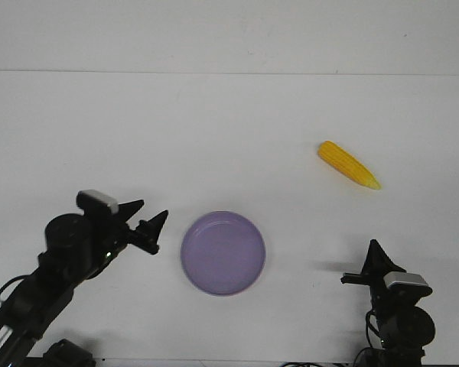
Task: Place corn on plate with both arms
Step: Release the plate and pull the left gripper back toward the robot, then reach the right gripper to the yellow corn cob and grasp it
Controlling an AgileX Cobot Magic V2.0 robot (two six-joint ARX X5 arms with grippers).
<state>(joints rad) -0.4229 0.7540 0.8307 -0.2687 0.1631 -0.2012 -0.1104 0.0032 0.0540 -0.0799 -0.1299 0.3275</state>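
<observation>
While the left gripper [147, 220] hangs well above the white table [229, 138], its two pointed black fingers are spread apart with nothing between them. They point toward 2 o'clock, past the upper side of the plate [222, 253], and stop just beside its rim without touching it. Behind the fingers sits a silver-grey wrist block [97, 201], and the black left arm [38, 287] slopes down toward 7 o'clock.

The right gripper [373, 261] points up toward 12 o'clock. Only one black point shows, as its fingers are pressed together. It holds nothing. The right arm [402, 321] drops straight down to 6 o'clock.

The corn [348, 164] is yellow-orange with a paler pointed tip. It lies on the table at 2 o'clock from the plate, well apart from it, tip toward 4 o'clock.

The plate is round, shallow and purple, with nothing on it.
</observation>
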